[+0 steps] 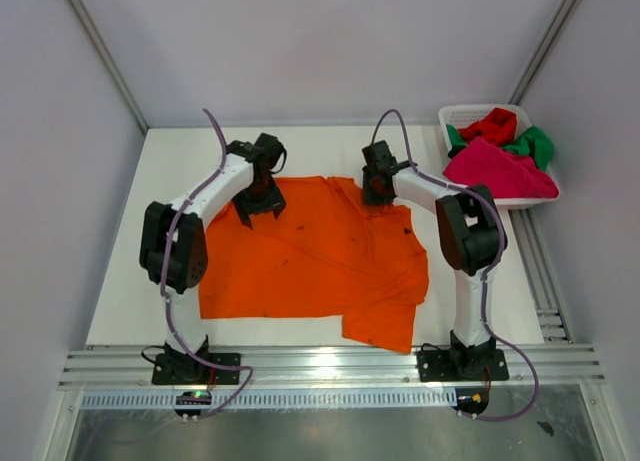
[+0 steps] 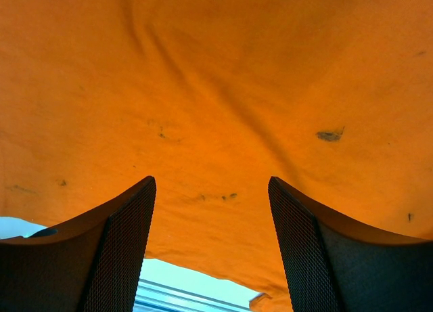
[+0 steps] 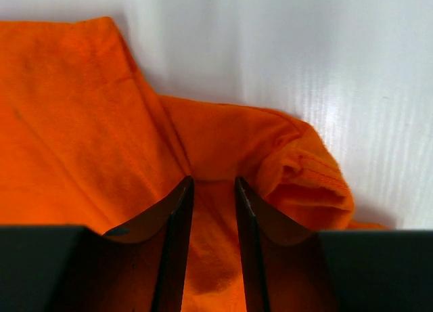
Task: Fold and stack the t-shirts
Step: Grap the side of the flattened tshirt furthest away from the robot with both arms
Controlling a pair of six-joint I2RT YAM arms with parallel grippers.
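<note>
A flat white table [image 1: 310,146] carries a bright orange cloth t-shirt [image 1: 320,261], which lies spread and creased across its middle between the two arms, its near right corner folded over and reaching toward the near edge. At the far right corner of the table stands a white plastic lattice basket [image 1: 462,112] holding a crumpled magenta-pink t-shirt [image 1: 495,171] at the front, a green t-shirt [image 1: 535,143] behind it on the right and a red t-shirt [image 1: 492,126] on top at the back. The left gripper [image 2: 211,183] hangs over the far left part of the orange cloth, its fingers [image 2: 122,244] wide apart with nothing between them. The right gripper [image 3: 213,182] sits at the shirt's far right edge beside a rolled hem, its fingers [image 3: 177,231] drawn close and not yet gripping the orange cloth.
</note>
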